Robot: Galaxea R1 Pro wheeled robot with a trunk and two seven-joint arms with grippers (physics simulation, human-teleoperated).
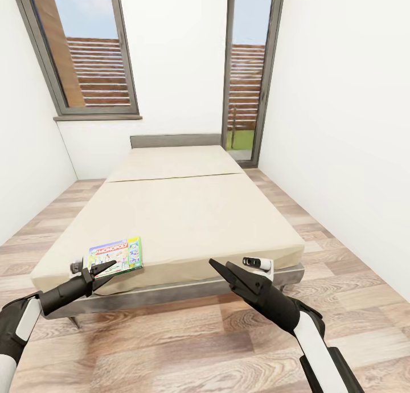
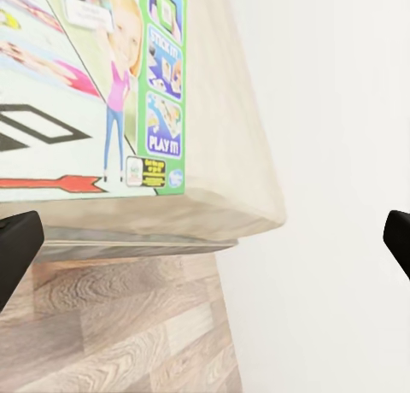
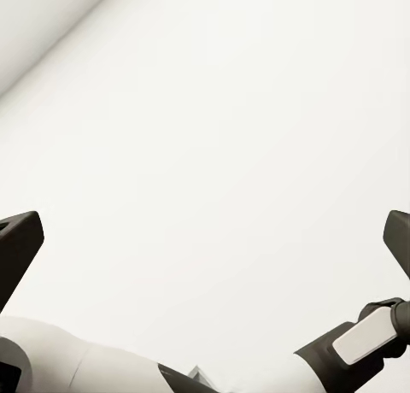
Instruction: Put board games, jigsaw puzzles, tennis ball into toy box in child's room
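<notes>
a wheeled two-armed robot faces the foot of a low bed (image 1: 188,211) in a white-walled room with a wood-plank floor (image 1: 188,347). a green-and-white monopoly board game (image 1: 115,254) lies flat on the beige mattress near the foot edge, at about 8 o'clock in the head view, printed face up. the left claw (image 1: 105,267) reaches in from 8 o'clock, its dark tips over the near edge of the box; whether they touch it cannot be told. in the left wrist view the box (image 2: 94,85) lies at the upper left, the mattress corner bare to its right, its green strip of small pictures running beside the bed's edge, and the two black fingertips (image 2: 15,249) stand wide apart at opposite borders with nothing between them, the bed's edge and the plank floor (image 2: 120,325) seen in the gap.

the right claw (image 1: 219,267) rises from 5 o'clock, pointing toward the foot of the bed at the middle, well apart from the board game. its wrist view looks at bare white wall, with the fingertips (image 3: 17,243) set wide at either border and nothing gripped; part of the robot's own white-and-black arm (image 3: 359,342) shows between them.

behind the bed, a grey-framed window (image 1: 85,51) sits at 11 o'clock and a tall glazed door (image 1: 247,68) at 1 o'clock, both looking onto slatted fencing.
</notes>
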